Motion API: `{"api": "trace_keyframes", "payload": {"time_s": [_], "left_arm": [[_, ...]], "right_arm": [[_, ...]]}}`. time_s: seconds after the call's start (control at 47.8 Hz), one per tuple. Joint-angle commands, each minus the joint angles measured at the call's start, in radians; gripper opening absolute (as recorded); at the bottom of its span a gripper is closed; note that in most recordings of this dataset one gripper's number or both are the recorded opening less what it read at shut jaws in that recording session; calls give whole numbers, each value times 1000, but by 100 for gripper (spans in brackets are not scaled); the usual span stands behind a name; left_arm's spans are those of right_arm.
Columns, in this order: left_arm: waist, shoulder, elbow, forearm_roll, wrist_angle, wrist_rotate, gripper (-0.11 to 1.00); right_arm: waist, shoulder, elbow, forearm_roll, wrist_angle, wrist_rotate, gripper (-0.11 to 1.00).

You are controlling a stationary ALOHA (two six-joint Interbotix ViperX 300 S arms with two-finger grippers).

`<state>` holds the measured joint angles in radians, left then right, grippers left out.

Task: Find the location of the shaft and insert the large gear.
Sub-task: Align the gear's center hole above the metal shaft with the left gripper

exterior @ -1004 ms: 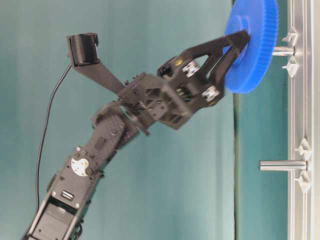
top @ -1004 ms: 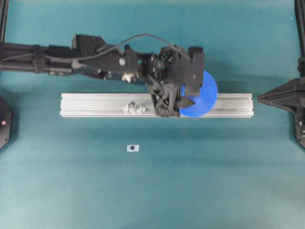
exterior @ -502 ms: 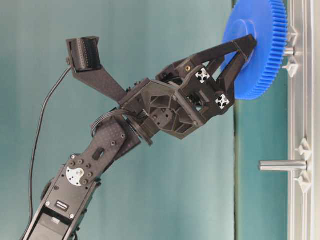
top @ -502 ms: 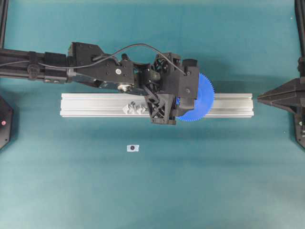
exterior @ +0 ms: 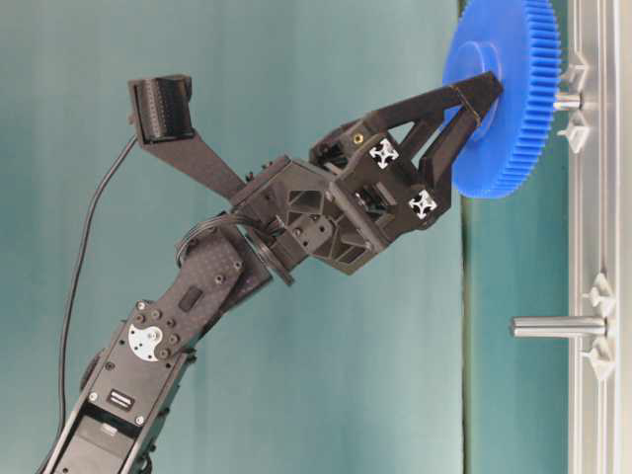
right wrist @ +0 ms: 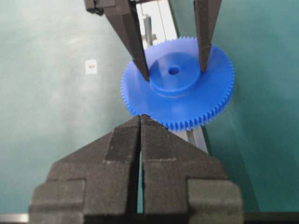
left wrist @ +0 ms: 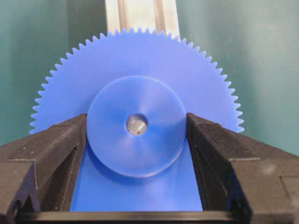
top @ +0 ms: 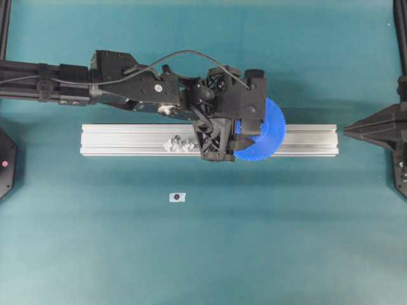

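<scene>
The left gripper (exterior: pixel 472 107) is clamped on the gear's (exterior: pixel 509 94) raised hub, one finger on each side, and the left wrist view shows it plainly: both pads pressed to the hub's flanks with the bore dead centre between them. And in that bore there is a grey end face, the shaft (left wrist: pixel 137 124) showing through the hole, so the pin looks lined up and at least started into the gear. From table level the gear sits square to the pin, its flat face parallel to the aluminium rail (exterior: pixel 592 237), with a short stub of shaft (exterior: pixel 566 100) bare between the gear's back and the bracket. That gap is the whole story: the pin's long axis runs straight out from the rail toward the gripper, so the gear has to slide along that line, toward the rail, with no tilt. From overhead the gear (top: pixel 264 136) hangs over the rail just right of the gripper body, while the second bracket (top: pixel 179 145) stands off to the left, uninvolved, its own pin (exterior: pixel 558 326) bare. The right gripper (right wrist: pixel 140 122) has its jaws together, empty, parked back from the rail's end and looking on. The left arm has the gear in hand, so my read is that the seating push is its job.
</scene>
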<state>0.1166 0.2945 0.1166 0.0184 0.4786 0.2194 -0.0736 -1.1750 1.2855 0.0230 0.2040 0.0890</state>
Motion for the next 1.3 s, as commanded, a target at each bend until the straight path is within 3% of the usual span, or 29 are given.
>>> {"api": "trace_keyframes", "payload": {"time_s": [0.0, 0.502, 0.815, 0.983, 1.275], "left_arm": [[6, -32, -15, 3, 3, -18, 70], [6, -26, -20, 3, 3, -89, 71], [6, -31, -20, 3, 6, -170, 73], [6, -26, -28, 3, 29, -176, 82], [-15, -8, -60, 3, 75, -181, 82]], "right_arm": [[-2, 9, -17, -2, -11, 9, 0], [-2, 9, -17, -2, -11, 9, 0], [-2, 9, -17, 0, -11, 9, 0], [-2, 9, -15, 0, -11, 9, 0], [-2, 8, -12, 0, -25, 9, 0]]}}
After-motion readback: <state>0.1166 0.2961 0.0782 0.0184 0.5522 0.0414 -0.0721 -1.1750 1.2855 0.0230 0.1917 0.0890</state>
